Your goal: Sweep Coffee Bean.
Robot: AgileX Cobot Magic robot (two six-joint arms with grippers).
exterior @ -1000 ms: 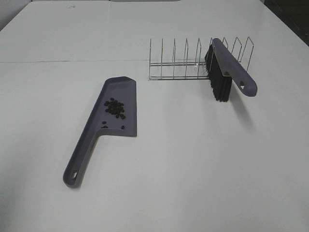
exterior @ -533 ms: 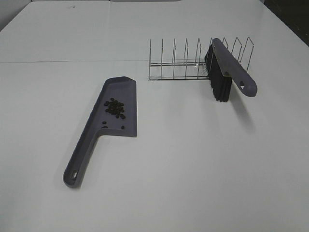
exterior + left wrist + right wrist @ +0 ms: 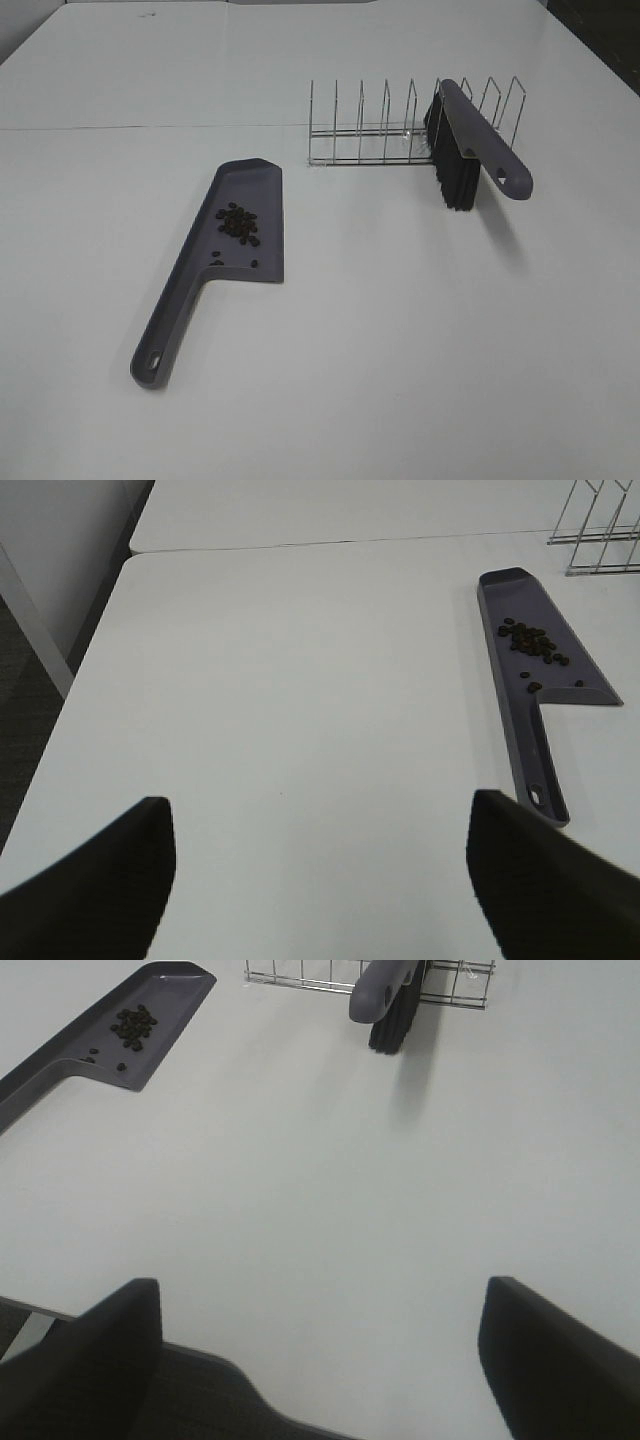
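A white table (image 3: 420, 350) fills the high view, with neither robot arm in sight there. Toward the back stands a wire dish rack (image 3: 410, 125), and a grey hand brush (image 3: 480, 150) with black bristles leans in its slots, handle pointing forward and down. To the left lies a grey dustpan (image 3: 245, 225), flat on the table, its long handle running toward the near edge.

The coffee beans (image 3: 238, 222) sit in a small dark cluster on the pan's blade, with a few strays nearer its front lip. No beans are visible on the bare table, though single beans would be hard to spot at this size.

Nothing has shifted over the last second: pan, beans, brush and rack lie exactly as before. That suggests the sweeping is done, though the arms are still moving.

From the wrist views, the left gripper (image 3: 320, 870) hangs over bare table well short of the dustpan, fingers spread apart and holding nothing. The right gripper (image 3: 320, 1360) likewise stands apart and empty, near the table's edge, well away from the brush.
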